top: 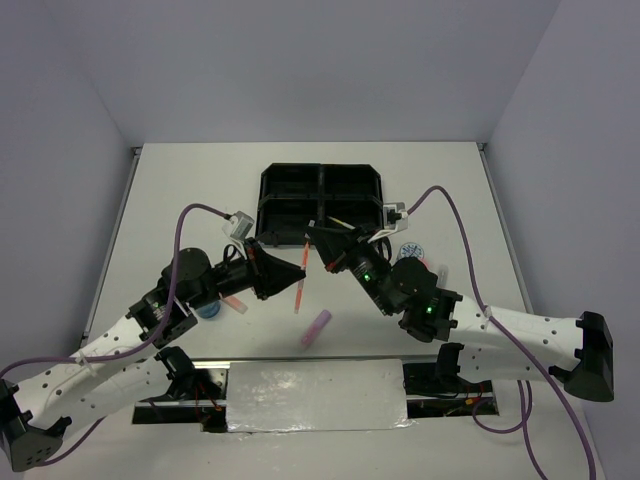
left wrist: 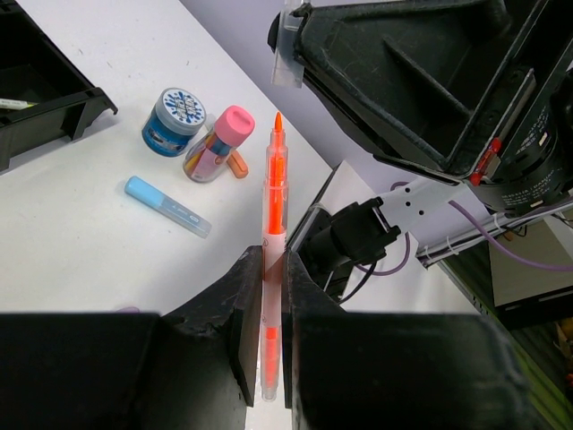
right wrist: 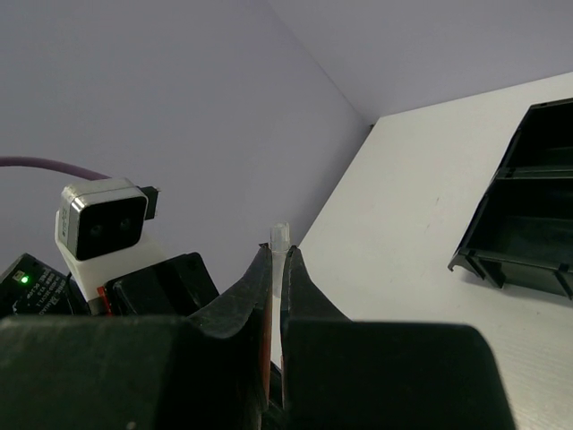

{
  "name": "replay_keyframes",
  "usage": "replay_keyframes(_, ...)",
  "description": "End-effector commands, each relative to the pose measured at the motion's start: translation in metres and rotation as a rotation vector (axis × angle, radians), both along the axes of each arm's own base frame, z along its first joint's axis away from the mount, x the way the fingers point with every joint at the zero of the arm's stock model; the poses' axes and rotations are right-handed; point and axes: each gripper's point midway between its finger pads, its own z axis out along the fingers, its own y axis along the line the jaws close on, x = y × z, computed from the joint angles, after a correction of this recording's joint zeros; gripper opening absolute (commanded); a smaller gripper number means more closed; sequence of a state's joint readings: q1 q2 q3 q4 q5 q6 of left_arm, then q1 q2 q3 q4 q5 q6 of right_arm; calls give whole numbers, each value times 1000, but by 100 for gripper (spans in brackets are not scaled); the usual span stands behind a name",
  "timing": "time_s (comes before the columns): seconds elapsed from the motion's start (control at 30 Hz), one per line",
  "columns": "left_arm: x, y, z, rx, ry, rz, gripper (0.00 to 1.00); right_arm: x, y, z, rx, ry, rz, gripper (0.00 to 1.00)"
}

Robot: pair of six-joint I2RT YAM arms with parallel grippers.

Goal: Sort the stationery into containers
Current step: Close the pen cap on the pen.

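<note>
A thin orange-pink pen [top: 300,288] hangs above the table between both grippers. My left gripper [left wrist: 273,262] is shut on its clear barrel, and the orange tip [left wrist: 278,121] points away from it. My right gripper [right wrist: 276,254] is shut on the pen's clear cap, which is off the pen. In the top view the left gripper [top: 296,276] and right gripper [top: 316,244] meet just in front of the black tray [top: 320,172]. On the table lie a blue-and-white jar, a pink-capped bottle [left wrist: 220,141], a light blue marker [left wrist: 167,206] and a purple marker [top: 317,328].
The blue-and-white jar sits right of the right arm. A thin yellow pen [top: 338,222] lies in the tray's near right compartment. A short orange marker [left wrist: 238,167] pokes out behind the bottle. A shiny plate [top: 315,395] covers the near edge between the arm bases.
</note>
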State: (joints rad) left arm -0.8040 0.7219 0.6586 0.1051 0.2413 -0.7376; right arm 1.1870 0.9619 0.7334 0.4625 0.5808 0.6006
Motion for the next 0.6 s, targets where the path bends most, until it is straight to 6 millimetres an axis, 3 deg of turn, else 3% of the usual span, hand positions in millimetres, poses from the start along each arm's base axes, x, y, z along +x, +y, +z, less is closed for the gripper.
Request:
replay_keyframes(0.0,-3,1,24,-56,-61,-9,0,-3,0,16,38,-16,7,0)
replay_keyframes(0.57,-2,4,24,-55,-66,7,0,-7,1,5,33,-3,40,0)
